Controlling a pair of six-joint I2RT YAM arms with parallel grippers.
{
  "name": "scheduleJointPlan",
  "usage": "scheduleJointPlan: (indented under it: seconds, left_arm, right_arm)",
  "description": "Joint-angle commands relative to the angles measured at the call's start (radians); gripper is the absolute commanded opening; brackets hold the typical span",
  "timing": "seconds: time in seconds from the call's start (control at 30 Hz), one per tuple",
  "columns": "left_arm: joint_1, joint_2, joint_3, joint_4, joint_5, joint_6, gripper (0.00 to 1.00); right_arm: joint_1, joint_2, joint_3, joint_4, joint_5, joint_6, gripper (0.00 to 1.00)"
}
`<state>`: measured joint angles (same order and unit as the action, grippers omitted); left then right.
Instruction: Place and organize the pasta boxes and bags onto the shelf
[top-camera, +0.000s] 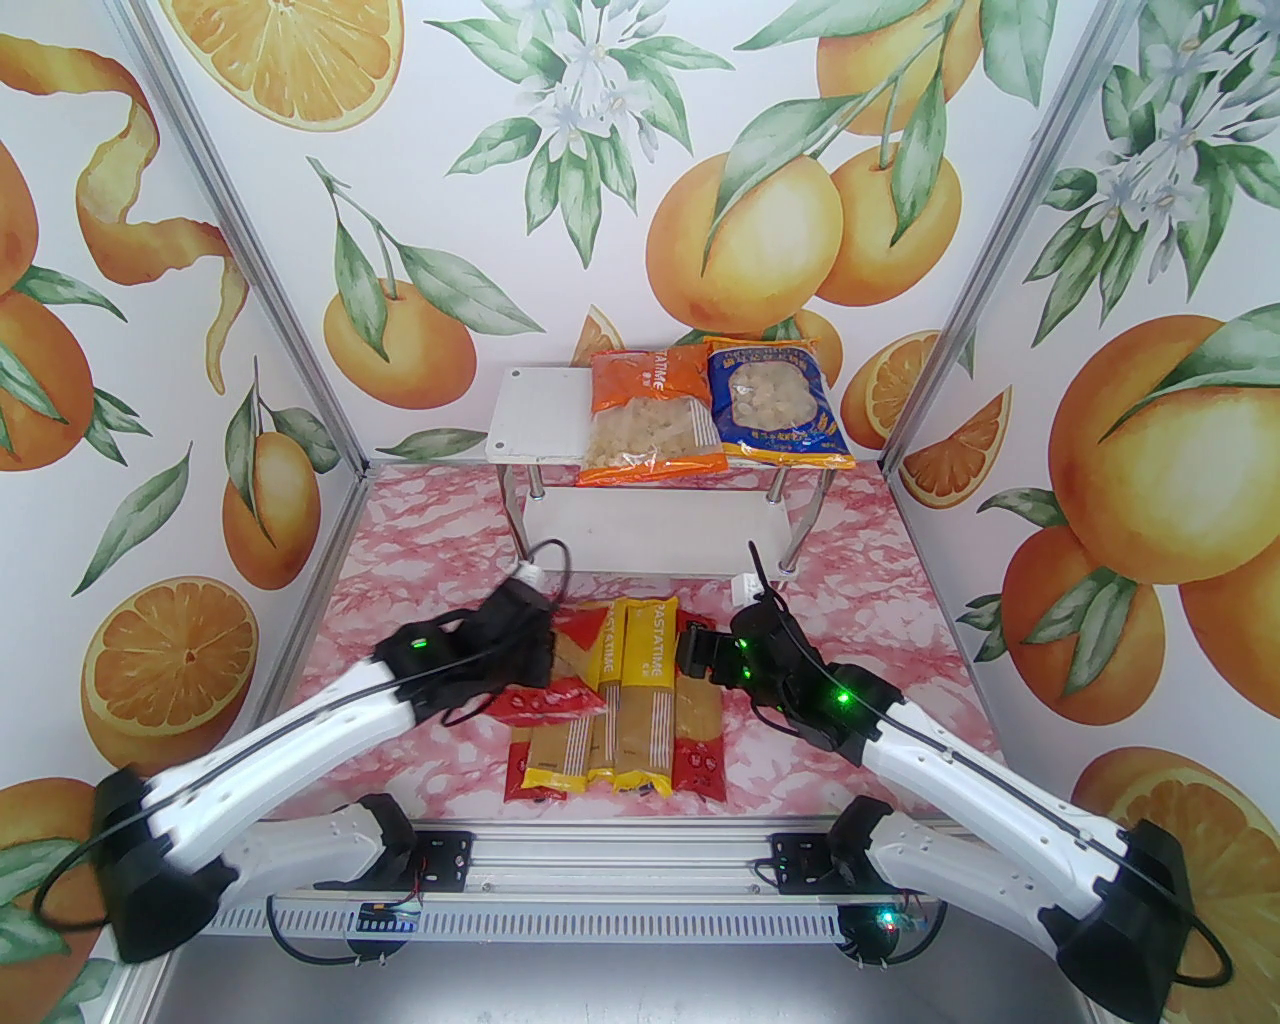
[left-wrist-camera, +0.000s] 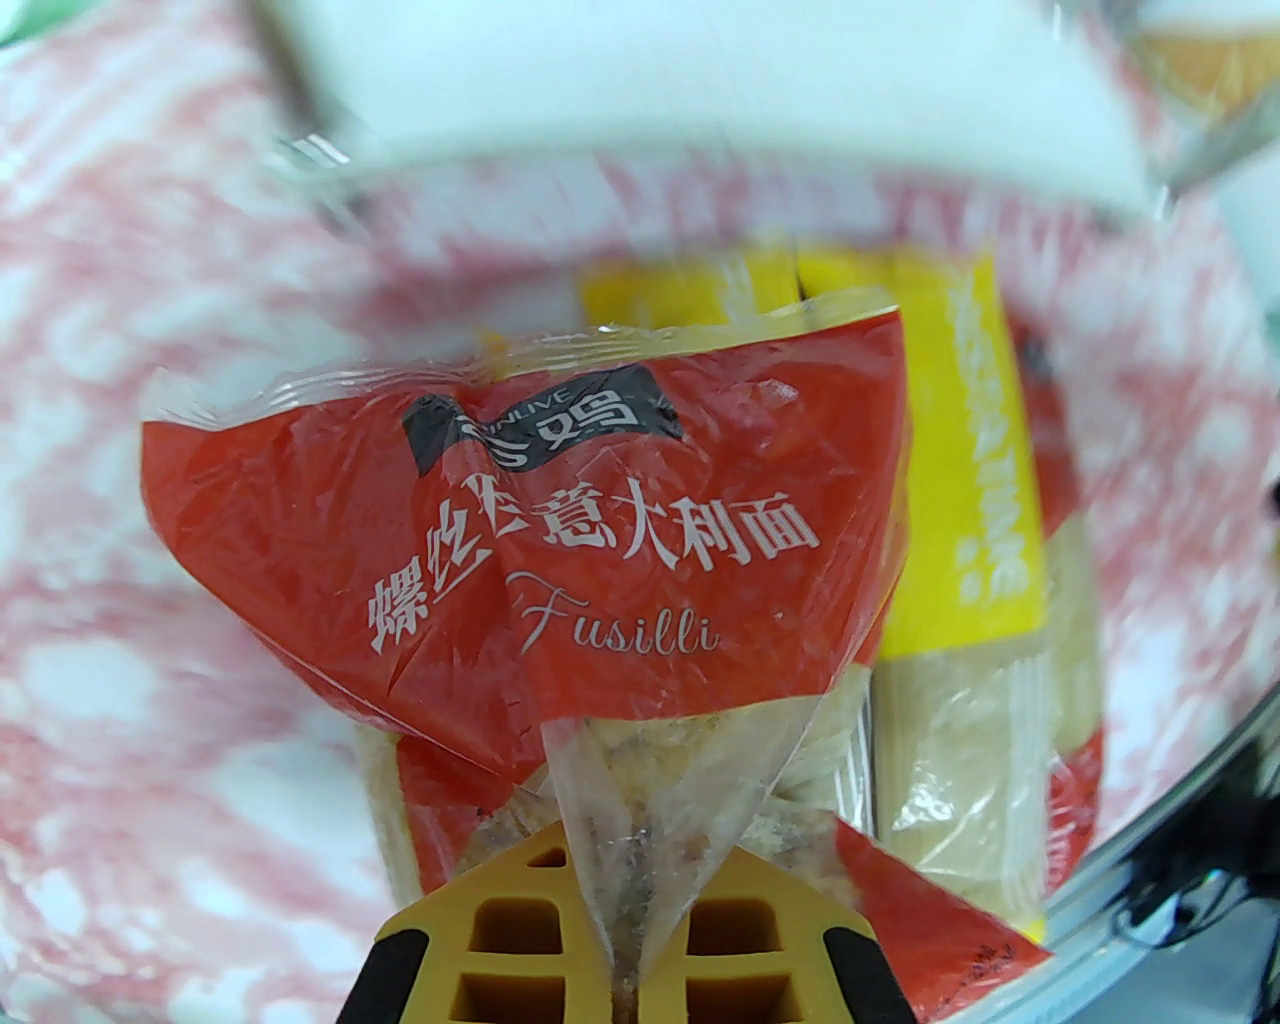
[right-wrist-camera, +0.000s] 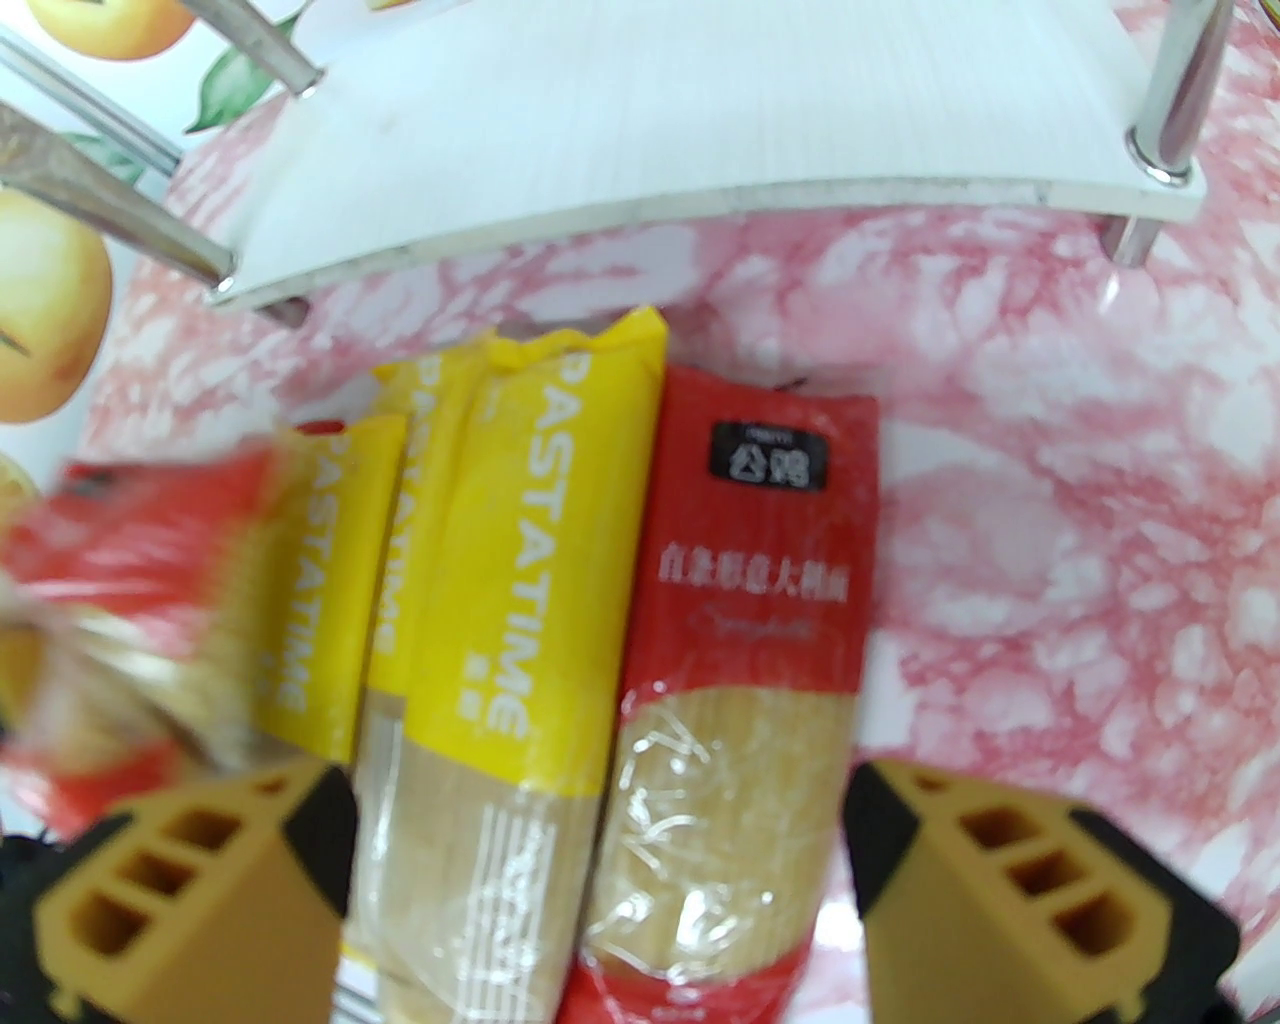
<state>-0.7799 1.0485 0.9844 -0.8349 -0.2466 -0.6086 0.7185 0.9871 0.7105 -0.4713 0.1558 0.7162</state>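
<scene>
**Red fusilli bag pinched, spaghetti waits its turn**

My left claw is closed on the red fusilli bag. The two pads pinch a fold of its clear film near the middle. I judge this grip is chosen because the bag is wide and soft, so a fold is easier to take than the whole body. The bag is being lifted above the left side of the spaghetti pile.

My right claw stands wide open and holds nothing. It hovers over the red spaghetti pack, which lies at the right edge of the pile, side by side with the yellow ones, on the pink marbled table. The packs lie along each other and point toward the shelf, so I think they can be taken one at a time.

Farther away is the shelf. Its top board carries the orange bag and the blue bag next to each other. The left part is bare, and the red bag probably belongs there. The lower board is free. The chrome legs at the corners could stand in the way of the long packs.
</scene>
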Motion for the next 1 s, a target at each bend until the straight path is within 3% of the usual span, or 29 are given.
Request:
scheduleJointPlan:
  seconds: [0.0,0.2,0.4,0.73,0.97]
  left_arm:
    - [0.027,-0.105,0.084,-0.024,-0.029,0.042,0.0]
    - [0.039,-0.193,0.261,-0.118,-0.104,0.11,0.0]
    - [0.038,-0.187,0.482,-0.055,-0.214,0.294,0.0]
    - [0.052,0.106,0.905,0.127,-0.243,0.678,0.0]
    - [0.149,0.321,1.122,0.164,-0.109,0.715,0.0]
  right_arm:
    - [-0.005,0.017,0.017,0.02,-0.013,-0.008,0.85]
    - [-0.005,0.058,0.042,0.015,-0.025,-0.018,0.85]
    - [-0.006,0.109,0.056,0.014,-0.051,-0.026,0.84]
    - [-0.006,0.159,0.09,0.033,-0.085,-0.034,0.84]
    - [-0.005,0.192,0.104,0.058,-0.11,-0.035,0.84]
